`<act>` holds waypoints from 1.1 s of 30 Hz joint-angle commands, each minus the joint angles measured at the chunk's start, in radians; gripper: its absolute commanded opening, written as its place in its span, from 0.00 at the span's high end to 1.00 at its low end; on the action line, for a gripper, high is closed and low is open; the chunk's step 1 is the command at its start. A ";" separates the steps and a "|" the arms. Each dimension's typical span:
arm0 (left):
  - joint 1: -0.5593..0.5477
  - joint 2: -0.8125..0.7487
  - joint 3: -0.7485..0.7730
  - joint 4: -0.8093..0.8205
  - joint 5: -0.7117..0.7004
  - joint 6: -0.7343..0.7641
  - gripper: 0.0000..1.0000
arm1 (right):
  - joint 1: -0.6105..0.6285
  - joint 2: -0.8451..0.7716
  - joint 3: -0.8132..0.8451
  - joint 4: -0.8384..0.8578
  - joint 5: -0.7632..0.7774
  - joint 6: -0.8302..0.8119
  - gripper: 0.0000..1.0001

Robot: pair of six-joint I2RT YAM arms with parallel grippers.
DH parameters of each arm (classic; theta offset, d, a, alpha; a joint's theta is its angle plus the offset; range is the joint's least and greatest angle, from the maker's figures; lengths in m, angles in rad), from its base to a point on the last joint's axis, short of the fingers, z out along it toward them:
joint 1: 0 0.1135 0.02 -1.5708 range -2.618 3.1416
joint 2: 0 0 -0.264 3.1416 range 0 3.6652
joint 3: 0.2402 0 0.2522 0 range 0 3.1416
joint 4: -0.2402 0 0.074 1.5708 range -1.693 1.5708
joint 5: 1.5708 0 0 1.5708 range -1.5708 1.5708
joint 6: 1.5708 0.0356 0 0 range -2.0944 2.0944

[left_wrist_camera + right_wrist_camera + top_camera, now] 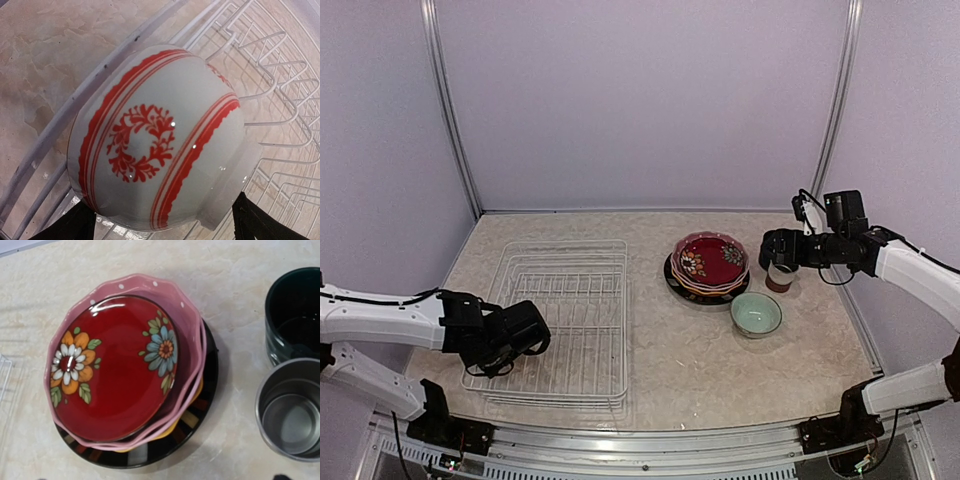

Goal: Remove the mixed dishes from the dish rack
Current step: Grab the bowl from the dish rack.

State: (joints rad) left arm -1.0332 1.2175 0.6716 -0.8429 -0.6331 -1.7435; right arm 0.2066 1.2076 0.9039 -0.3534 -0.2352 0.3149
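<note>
**Bowl on its side in the rack's near-left corner**

I see the red-patterned white ceramic bowl [160,145] tipped sideways in the white wire dish rack [570,262], foot towards the dividers. My left gripper [515,340] straddles it, jaws wide; I cannot tell if it grips. My right gripper [772,250] hangs open, well apart. Beige marbled tabletop [680,360], lilac walls [640,100].

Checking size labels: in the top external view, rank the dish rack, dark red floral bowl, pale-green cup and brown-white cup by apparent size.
1. dish rack
2. dark red floral bowl
3. pale-green cup
4. brown-white cup, likely smallest, though the right gripper hides part of it.
</note>
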 commanded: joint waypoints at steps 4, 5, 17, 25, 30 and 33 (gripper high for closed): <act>-0.005 -0.003 -0.010 0.023 -0.099 0.037 0.15 | -0.006 0.004 0.008 -0.004 -0.006 -0.011 0.05; -0.005 -0.013 -0.012 0.025 -0.102 0.045 0.16 | -0.005 0.005 0.009 -0.004 -0.006 -0.012 0.05; -0.006 -0.101 -0.035 0.088 -0.115 0.158 0.32 | -0.006 -0.006 -0.003 -0.002 -0.006 -0.011 0.05; -0.005 -0.140 -0.033 0.049 -0.132 0.141 0.36 | -0.005 0.008 0.010 0.005 -0.018 -0.010 0.05; 0.007 -0.138 -0.048 0.101 -0.141 0.183 0.30 | -0.005 0.010 0.008 0.004 -0.016 -0.011 0.05; 0.006 -0.158 -0.043 0.120 -0.134 0.216 0.32 | -0.005 0.013 0.010 0.003 -0.023 -0.009 0.06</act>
State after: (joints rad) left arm -1.0328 1.0912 0.6273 -0.7872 -0.7185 -1.5856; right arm 0.2066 1.2083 0.9039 -0.3534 -0.2474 0.3107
